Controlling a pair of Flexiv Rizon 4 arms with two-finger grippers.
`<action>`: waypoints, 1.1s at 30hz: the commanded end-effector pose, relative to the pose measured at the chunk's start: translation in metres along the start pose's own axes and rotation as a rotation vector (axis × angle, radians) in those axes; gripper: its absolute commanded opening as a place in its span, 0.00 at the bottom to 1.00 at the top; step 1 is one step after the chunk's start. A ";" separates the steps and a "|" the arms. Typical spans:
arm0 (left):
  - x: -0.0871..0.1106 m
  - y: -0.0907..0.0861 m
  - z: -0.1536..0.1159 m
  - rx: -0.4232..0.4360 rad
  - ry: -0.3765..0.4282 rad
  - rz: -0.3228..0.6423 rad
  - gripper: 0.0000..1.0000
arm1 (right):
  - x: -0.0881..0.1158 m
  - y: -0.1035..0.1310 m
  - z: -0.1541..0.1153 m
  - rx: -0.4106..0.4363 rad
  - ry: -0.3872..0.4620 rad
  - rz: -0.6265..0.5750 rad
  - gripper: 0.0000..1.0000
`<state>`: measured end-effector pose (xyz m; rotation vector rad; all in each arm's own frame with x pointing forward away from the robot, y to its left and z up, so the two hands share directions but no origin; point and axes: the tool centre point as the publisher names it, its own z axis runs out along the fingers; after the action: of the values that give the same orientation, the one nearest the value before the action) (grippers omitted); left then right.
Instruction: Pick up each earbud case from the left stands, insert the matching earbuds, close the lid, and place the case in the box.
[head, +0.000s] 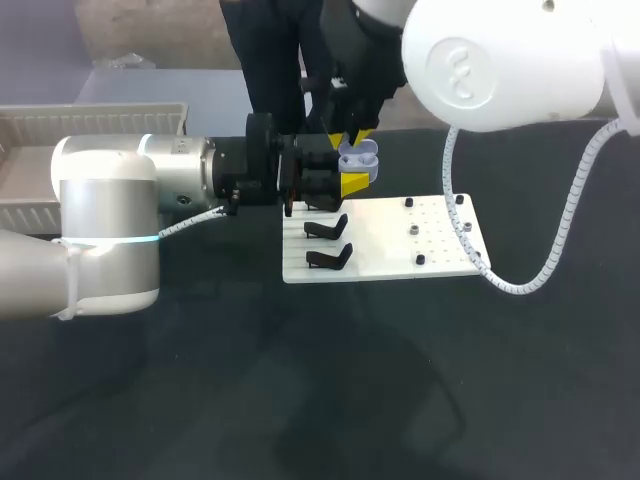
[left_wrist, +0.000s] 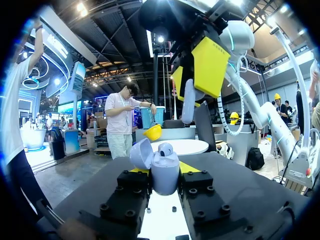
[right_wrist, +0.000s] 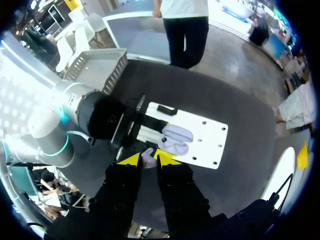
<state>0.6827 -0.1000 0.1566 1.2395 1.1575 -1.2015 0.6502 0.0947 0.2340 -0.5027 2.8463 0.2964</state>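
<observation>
Two yellow tips of the left gripper (left_wrist: 164, 169) clamp the open case (left_wrist: 165, 181) upright. The right gripper (right_wrist: 145, 159) hangs just above it, pinching an earbud (right_wrist: 148, 157). Underneath is a white board (head: 385, 245) with black stands (head: 328, 228). The box (head: 100, 118) sits far left.

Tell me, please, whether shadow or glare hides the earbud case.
Head view: the pale lilac plastic earbud case is evenly lit; arm shadows fall on the black table. Left wrist view: glare overhead, clear of it. Right wrist view: neither.
</observation>
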 end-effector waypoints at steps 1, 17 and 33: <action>0.001 -0.001 0.000 -0.004 -0.004 0.004 0.00 | 0.003 -0.001 0.000 -0.001 -0.009 0.001 0.00; 0.001 -0.001 0.000 -0.004 -0.004 0.004 0.00 | 0.003 -0.001 0.000 -0.001 -0.009 0.001 0.00; 0.001 -0.001 0.000 -0.004 -0.004 0.004 0.00 | 0.006 -0.015 0.010 0.036 0.033 -0.022 0.00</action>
<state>0.6827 -0.1000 0.1566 1.2395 1.1575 -1.2015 0.6494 0.0808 0.2205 -0.5383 2.8675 0.2393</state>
